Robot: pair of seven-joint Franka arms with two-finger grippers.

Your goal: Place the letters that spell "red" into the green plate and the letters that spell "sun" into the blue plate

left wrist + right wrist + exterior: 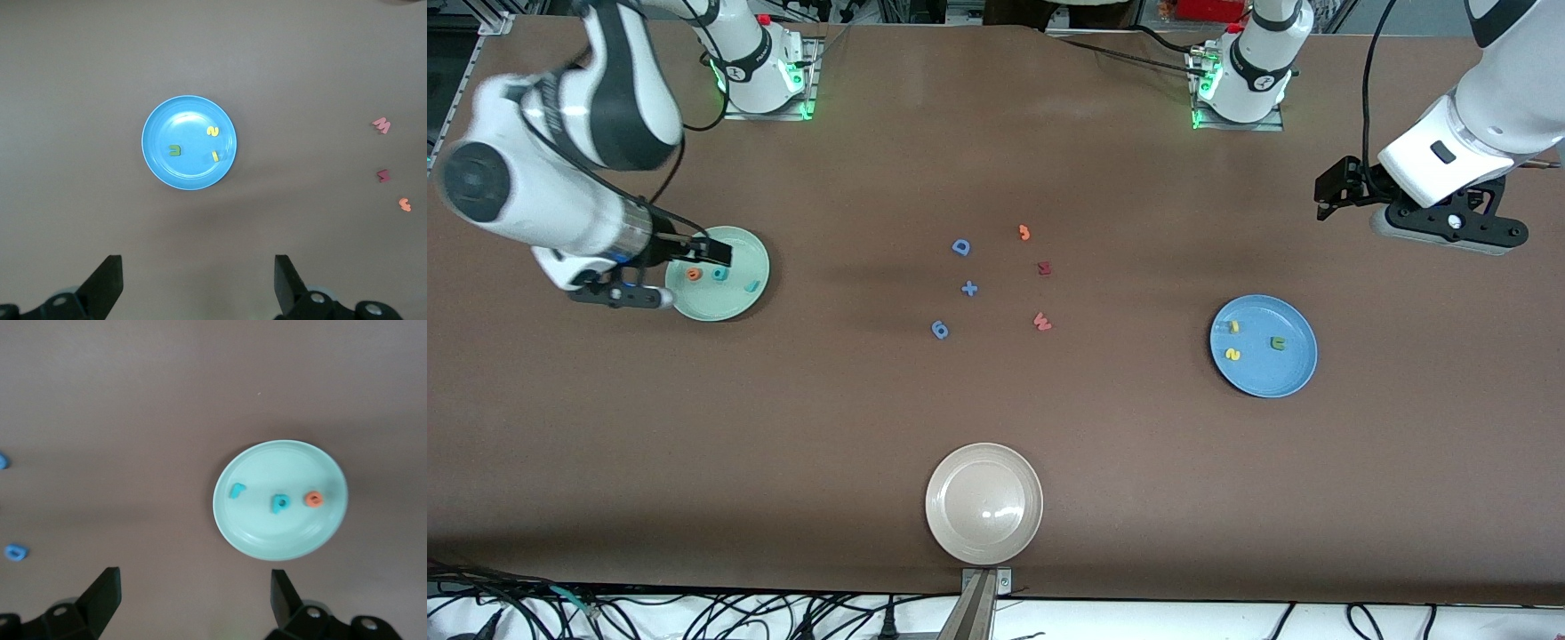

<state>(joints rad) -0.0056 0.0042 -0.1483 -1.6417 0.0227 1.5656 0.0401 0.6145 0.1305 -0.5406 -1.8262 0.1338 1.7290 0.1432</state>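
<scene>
Only in the right wrist view, green plate [281,547] unobstructed.

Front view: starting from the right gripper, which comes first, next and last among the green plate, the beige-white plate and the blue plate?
1. green plate, directly under the right gripper.
2. beige-white plate, at the table's camera edge, midway.
3. blue plate, toward the left arm's end.

Green plate [738,302]: pale mint, plain; holds orange "e" [694,275], teal "d" [719,274], teal "r" [752,286]. Blue plate [1285,378]: medium blue, plain; holds yellow "2" [1232,355], yellow "1" [1234,327], green "3" [1278,343]. Table [783,444]: brown.
</scene>
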